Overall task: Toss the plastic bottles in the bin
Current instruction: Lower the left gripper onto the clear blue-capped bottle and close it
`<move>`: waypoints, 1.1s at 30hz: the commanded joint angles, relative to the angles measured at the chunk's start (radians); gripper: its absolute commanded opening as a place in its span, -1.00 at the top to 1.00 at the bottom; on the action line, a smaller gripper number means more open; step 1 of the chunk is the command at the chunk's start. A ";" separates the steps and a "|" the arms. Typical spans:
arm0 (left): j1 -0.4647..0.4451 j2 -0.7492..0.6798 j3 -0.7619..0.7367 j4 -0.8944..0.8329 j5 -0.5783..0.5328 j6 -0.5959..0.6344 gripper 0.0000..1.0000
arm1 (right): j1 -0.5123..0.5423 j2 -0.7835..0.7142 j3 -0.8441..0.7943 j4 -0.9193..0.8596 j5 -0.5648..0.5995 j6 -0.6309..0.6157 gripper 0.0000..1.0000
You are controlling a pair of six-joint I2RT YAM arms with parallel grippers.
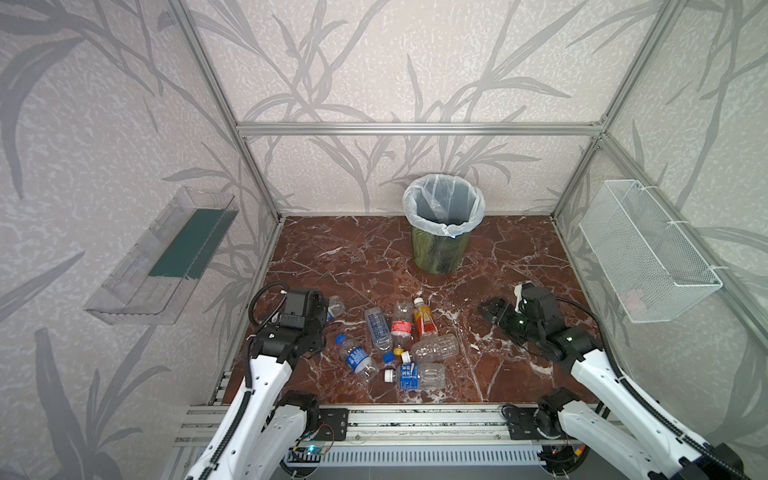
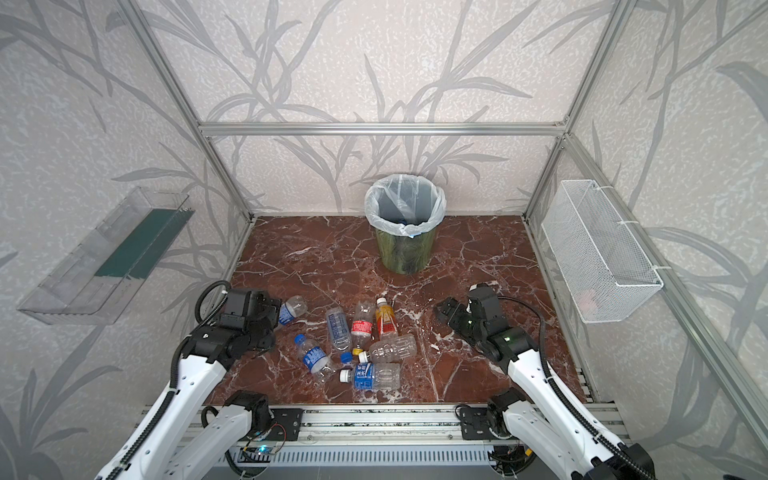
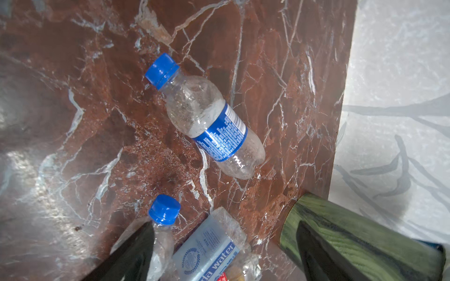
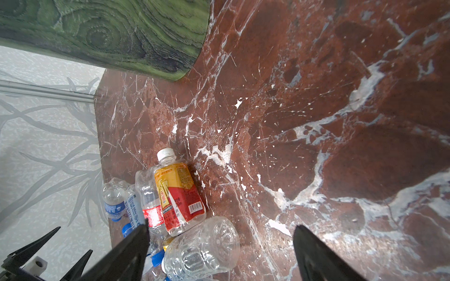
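left gripper [image 3: 225, 226] jaws spread wide, nothing held. it sits low at the left edge of the bottles [image 1: 401, 332]; whether it clears the table [image 1: 498, 257] or rests on it is hard to tell. blue-label bottle [image 3: 207, 119] lies on its side just ahead of it, blue cap on. right gripper [image 1: 489, 310] is also wide apart and empty, hovering right of the heap and apart from it. nearest it are the orange bottle [image 4: 179, 194], white cap, and a clear bottle [image 4: 202, 245], both lying down and touching. seven bottles show in both top views, all on the table front-centre, none upright. bin [image 1: 438, 249] stands upright at back centre near the wall, white bag [image 1: 411, 205] folded over its rim, well apart from the heap.
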 commanded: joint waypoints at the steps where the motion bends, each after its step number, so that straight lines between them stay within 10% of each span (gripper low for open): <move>1: 0.044 0.042 -0.030 0.050 0.081 -0.199 -0.80 | 0.007 -0.004 -0.011 0.010 0.015 -0.005 -0.84; 21: 0.249 0.353 -0.020 0.238 0.266 -0.161 -0.84 | 0.007 -0.004 -0.013 0.004 0.037 -0.026 -0.84; 33: 0.296 0.676 0.176 0.165 0.369 0.208 -0.68 | 0.007 -0.003 -0.013 0.002 0.044 -0.037 -0.83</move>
